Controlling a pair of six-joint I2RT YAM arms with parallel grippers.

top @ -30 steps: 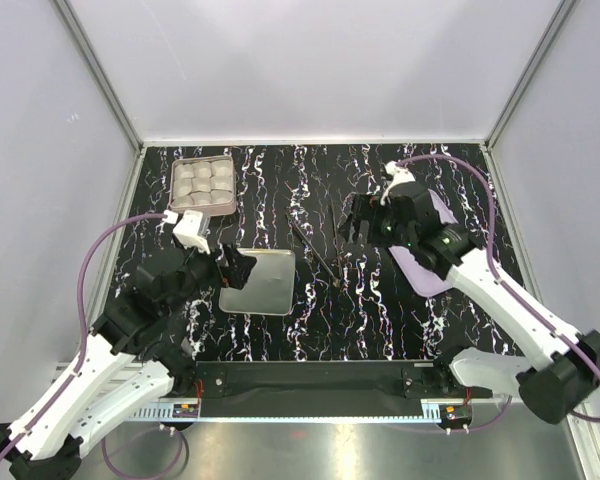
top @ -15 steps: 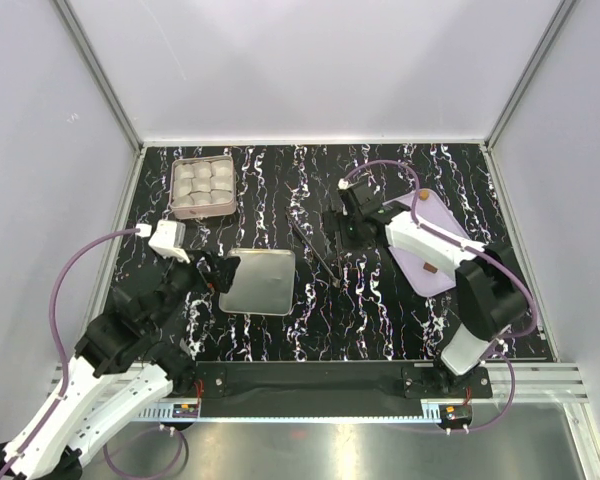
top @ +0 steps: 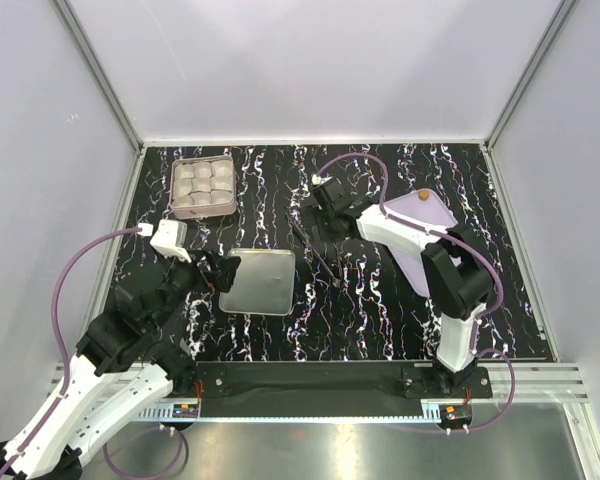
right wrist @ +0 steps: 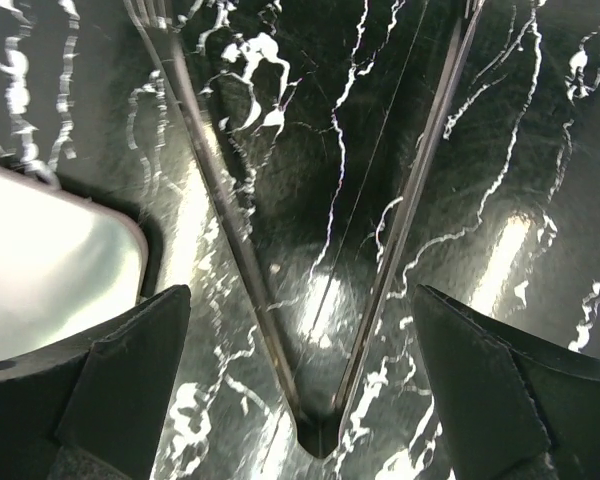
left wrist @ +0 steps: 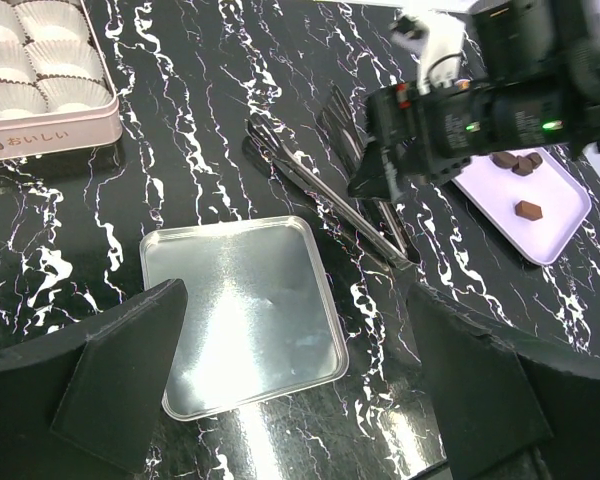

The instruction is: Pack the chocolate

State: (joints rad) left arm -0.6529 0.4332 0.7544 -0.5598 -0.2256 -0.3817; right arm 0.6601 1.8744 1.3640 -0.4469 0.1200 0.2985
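I see nothing packed yet — chocolate (left wrist: 526,209) on the lilac tray (left wrist: 558,228), cups (left wrist: 55,55) empty; my left tool (left wrist: 300,340) and right tool (right wrist: 300,320) wide open, holding nothing.

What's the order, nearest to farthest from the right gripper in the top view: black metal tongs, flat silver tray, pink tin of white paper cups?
1. Black metal tongs, right under the right gripper.
2. Flat silver tray, nearer the bases and leftward.
3. Pink tin of white paper cups, far-left corner.
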